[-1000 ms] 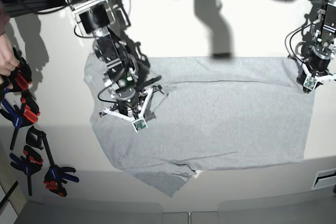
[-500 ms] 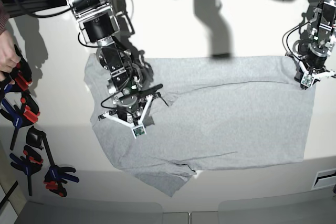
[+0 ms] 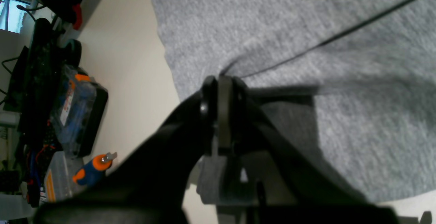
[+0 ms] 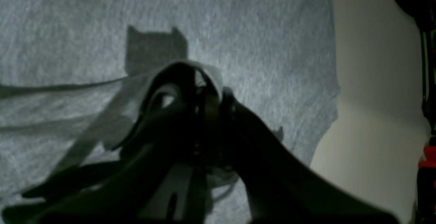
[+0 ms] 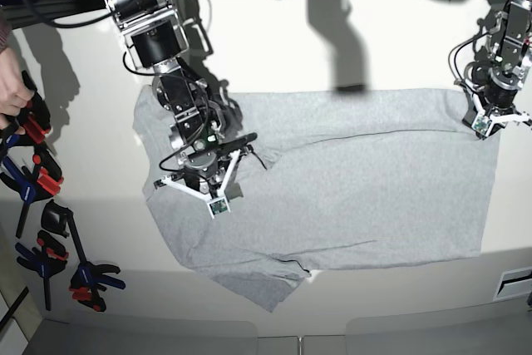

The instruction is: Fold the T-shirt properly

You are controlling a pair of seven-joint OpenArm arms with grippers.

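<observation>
The light grey T-shirt (image 5: 357, 197) lies spread on the pale table, plain side up, with a long crease running across its upper part. My right gripper (image 5: 208, 184) is over the shirt's left part; in the right wrist view its jaws (image 4: 197, 70) are shut on a raised fold of grey fabric (image 4: 255, 30). My left gripper (image 5: 489, 120) is at the shirt's upper right corner; in the left wrist view it (image 3: 221, 81) is shut on the fabric (image 3: 340, 30) near its edge. No lettering shows.
Several black, red and blue spring clamps (image 5: 37, 180) lie along the table's left edge, next to a person's hand (image 5: 10, 89). A tool case (image 3: 75, 111) and an orange-blue tool (image 3: 92, 169) show beyond the shirt's edge. Bare table (image 5: 332, 39) lies behind the shirt.
My left gripper has moved a little toward the table's back, pulling the corner with it. My right gripper has moved slightly with its pinched fold; the crease between them has tightened.
</observation>
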